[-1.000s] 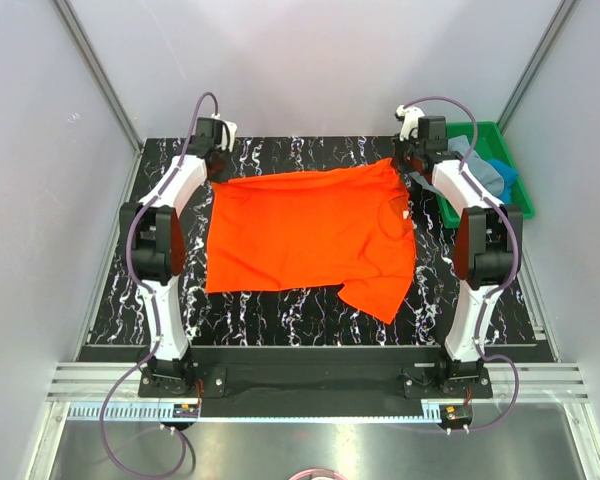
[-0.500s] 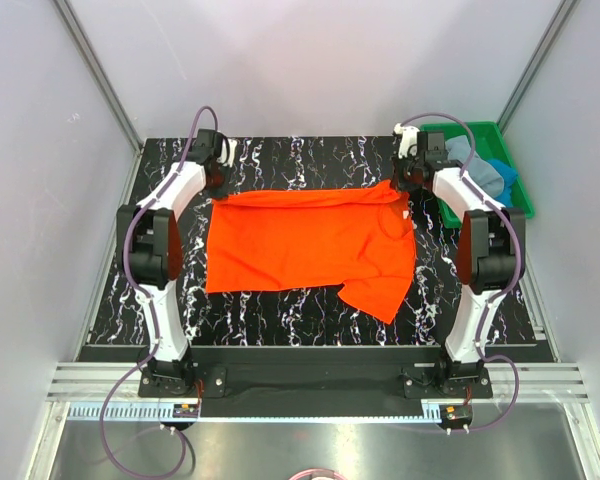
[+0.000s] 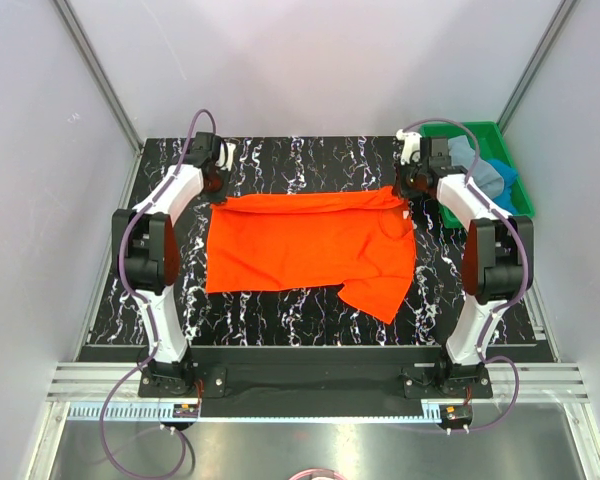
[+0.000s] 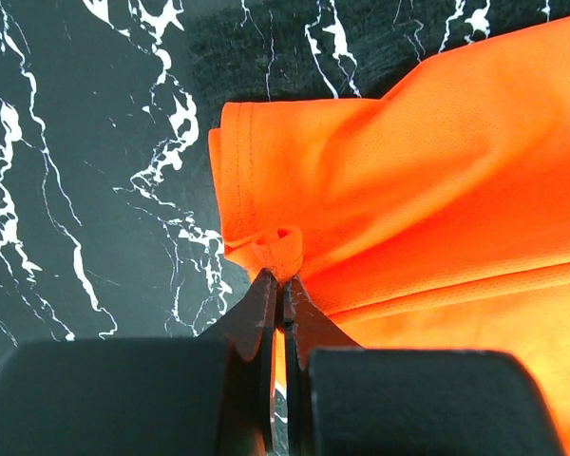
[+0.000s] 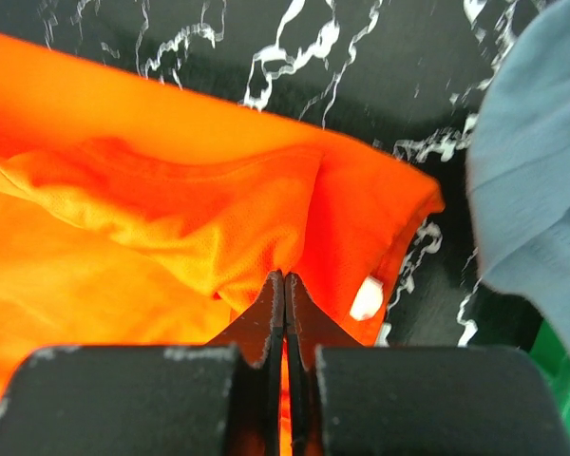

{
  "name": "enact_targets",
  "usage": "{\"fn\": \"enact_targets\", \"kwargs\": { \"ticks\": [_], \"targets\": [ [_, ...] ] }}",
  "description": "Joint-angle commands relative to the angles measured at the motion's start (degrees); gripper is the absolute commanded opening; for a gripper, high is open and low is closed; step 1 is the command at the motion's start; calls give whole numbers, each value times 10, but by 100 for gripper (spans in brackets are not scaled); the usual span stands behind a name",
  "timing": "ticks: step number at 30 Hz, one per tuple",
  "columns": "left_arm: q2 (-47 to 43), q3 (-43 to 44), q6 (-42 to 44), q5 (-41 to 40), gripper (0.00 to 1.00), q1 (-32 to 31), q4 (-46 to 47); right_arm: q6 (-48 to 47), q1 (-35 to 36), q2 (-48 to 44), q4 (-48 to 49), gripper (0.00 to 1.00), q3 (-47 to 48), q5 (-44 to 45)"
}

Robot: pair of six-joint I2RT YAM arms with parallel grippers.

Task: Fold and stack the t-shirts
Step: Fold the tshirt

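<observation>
While the left gripper point(image 4: 281, 285) and right gripper point(image 5: 284, 290) each pinch shut an upper corner of the orange t-shirt point(image 3: 310, 245), spread mid-frame, I judge its first fold only begun. The grey-blue t-shirt point(image 3: 480, 172) and blue t-shirt point(image 3: 505, 172) lie unfolded in the green tray point(image 3: 485, 127), upper right

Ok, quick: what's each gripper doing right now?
Left gripper: shut, pinching a fold of the orange t-shirt.
Right gripper: shut on the same orange t-shirt.

Black table point(image 3: 260, 310) with white veins at centre, pale grey walls point(image 3: 310, 70) from 9 to 3 o'clock, metal rail point(image 3: 90, 382) at 6 o'clock, even soft light
</observation>
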Motion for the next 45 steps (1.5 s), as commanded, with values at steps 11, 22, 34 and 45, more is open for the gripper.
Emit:
{"fn": "enact_targets", "kwargs": {
  "ticks": [11,22,34,45],
  "targets": [
    [-19,-12,-10,10,0,-4,-15,-22,-4,-26,-17,0,-32,-24],
    [-5,-9,-17,20,0,-6,-26,-21,-4,-3,-23,0,-25,-29],
    [1,-14,-20,24,0,-6,-42,-21,-4,-11,-37,0,-29,-39],
    [-10,12,-18,21,69,-6,-90,-46,-5,-14,-126,33,7,-63]
  ]
}}
